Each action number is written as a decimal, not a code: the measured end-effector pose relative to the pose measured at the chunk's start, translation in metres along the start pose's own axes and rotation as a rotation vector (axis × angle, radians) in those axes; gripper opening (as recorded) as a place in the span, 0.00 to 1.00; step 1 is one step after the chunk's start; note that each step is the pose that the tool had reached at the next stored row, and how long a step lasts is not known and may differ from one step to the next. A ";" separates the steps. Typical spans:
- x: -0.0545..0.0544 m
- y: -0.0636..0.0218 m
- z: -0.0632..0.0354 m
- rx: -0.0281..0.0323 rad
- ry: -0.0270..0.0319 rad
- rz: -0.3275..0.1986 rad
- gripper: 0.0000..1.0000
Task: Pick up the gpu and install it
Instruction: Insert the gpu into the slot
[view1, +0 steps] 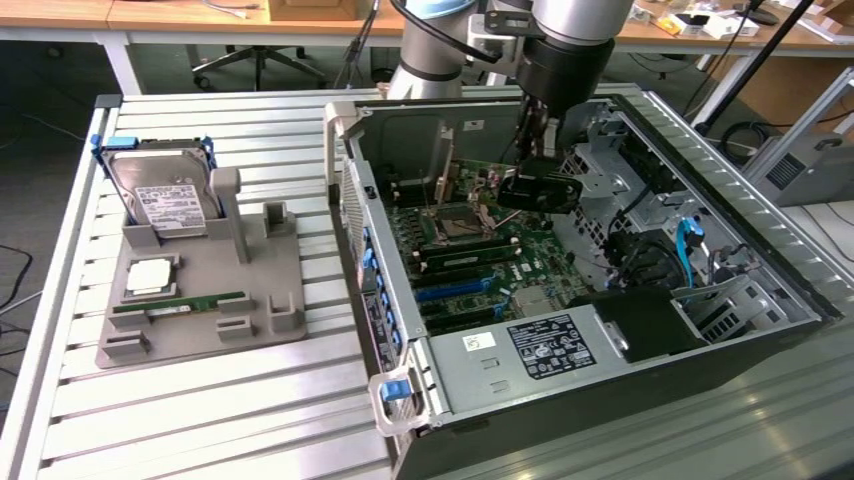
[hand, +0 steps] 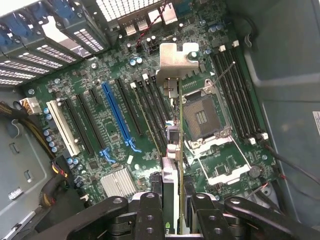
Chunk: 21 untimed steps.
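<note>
1. A dark open-sided computer case (view1: 350, 190) lies on a slatted metal table (view1: 200, 420), with its green motherboard (hand: 100, 145) facing up.
2. The black 2-fingered gripper (view1: 534, 190) (hand: 175, 215) reaches into the middle of the case, clamped on the gpu (hand: 174, 145), a thin dark card with a silvery end bracket.
3. The card sits edge-on over the motherboard, just beside the empty processor socket (hand: 202, 117). Whether it touches the board cannot be told.
4. A grey tray (view1: 267, 330) by the table's edge holds a silver hard drive (view1: 160, 195) in a blue frame.

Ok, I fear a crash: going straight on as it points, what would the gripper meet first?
Likely the black slots beside the CPU socket, reached first by the gpu that the gripper holds; depth unclear.
</note>
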<state>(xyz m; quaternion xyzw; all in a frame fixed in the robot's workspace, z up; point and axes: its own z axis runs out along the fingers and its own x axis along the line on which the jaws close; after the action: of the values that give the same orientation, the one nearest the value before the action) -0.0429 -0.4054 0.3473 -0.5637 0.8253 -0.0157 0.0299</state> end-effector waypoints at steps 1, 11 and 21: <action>0.000 0.0000 0.0000 -0.0001 -0.0001 -0.002 0.27; 0.000 0.0000 0.0000 -0.0009 -0.0016 -0.026 0.27; 0.000 0.0000 0.0000 -0.0015 -0.0028 -0.047 0.27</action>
<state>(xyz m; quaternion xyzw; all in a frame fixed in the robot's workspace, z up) -0.0429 -0.4054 0.3473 -0.5830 0.8118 -0.0150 0.0303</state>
